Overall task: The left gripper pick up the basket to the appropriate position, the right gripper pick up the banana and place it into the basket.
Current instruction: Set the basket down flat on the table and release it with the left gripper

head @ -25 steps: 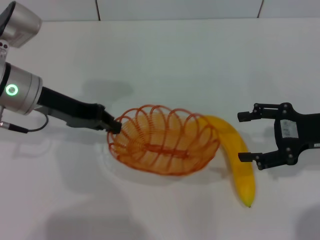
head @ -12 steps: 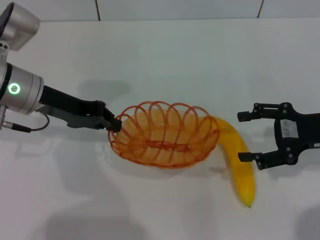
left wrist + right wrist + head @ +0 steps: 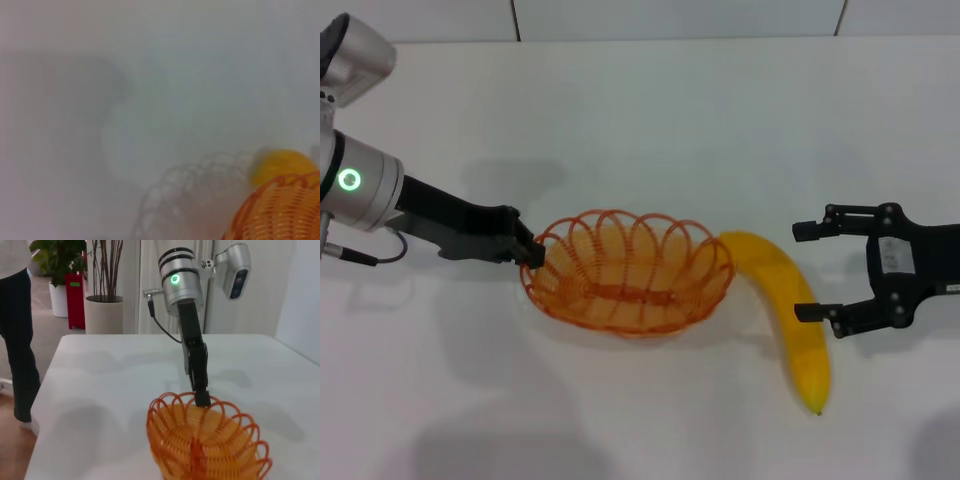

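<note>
**A:** Two arms are in your head view. Which one has anything in hand?

**B:** Only your left gripper (image 3: 527,252). It reaches in from nine o'clock and its fingers are clamped on the wire rim of the basket (image 3: 628,272) at the basket's nine o'clock edge. You can check that in the right wrist view, where the left gripper (image 3: 201,397) pinches the far rim of the basket (image 3: 207,440).

**A:** Where is the basket sitting for you?

**B:** Near the middle of the white table (image 3: 650,120). It looks roughly level, with its open side up. Whether it touches the tabletop or hangs just above it, you cannot tell from these views.

**A:** And the banana?

**B:** Your banana (image 3: 788,315) lies flat on the table at the basket's three o'clock side, just beside it. One tip comes close to the basket rim, and the fruit curves away toward five o'clock. In the left wrist view the banana (image 3: 281,165) peeks out behind the basket (image 3: 280,210).

**A:** What about your right gripper?

**B:** Your right gripper (image 3: 810,272) waits at three o'clock with its fingers spread wide and nothing between them. They point toward the banana, near it but not touching.
</note>
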You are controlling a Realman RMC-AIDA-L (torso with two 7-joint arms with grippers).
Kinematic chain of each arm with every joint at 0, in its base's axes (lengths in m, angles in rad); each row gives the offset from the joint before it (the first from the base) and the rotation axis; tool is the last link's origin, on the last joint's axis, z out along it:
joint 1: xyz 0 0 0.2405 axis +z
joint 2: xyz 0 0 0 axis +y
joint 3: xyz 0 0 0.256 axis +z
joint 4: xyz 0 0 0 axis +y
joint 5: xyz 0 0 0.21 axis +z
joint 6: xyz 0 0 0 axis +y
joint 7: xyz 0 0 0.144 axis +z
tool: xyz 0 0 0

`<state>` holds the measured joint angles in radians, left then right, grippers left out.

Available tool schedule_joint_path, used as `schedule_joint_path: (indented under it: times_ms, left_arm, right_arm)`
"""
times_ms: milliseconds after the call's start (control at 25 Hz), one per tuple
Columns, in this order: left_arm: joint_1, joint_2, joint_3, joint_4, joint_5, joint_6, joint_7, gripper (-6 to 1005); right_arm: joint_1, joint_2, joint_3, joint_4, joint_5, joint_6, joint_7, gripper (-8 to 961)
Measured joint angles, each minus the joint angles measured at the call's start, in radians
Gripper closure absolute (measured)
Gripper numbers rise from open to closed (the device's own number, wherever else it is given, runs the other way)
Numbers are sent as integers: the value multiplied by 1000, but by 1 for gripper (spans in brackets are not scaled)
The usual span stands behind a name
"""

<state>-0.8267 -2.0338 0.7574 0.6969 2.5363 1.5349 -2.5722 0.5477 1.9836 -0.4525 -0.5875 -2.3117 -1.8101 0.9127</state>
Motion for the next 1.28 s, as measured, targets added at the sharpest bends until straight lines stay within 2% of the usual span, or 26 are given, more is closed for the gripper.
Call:
schedule_joint_path:
  times_ms: [440, 760, 1280]
  left_arm:
    - [-7, -5, 0, -7, 23, -21, -10, 841]
    - [-39, -5, 0, -97, 16, -54, 3, 826]
    - [-40, -5, -4, -100, 1, -54, 16, 801]
  right_arm:
    - [10, 5, 0, 0, 0, 4, 0, 68]
    - [15, 5, 0, 0, 0, 5, 0, 69]
    - [15, 6, 0, 0, 0, 5, 0, 67]
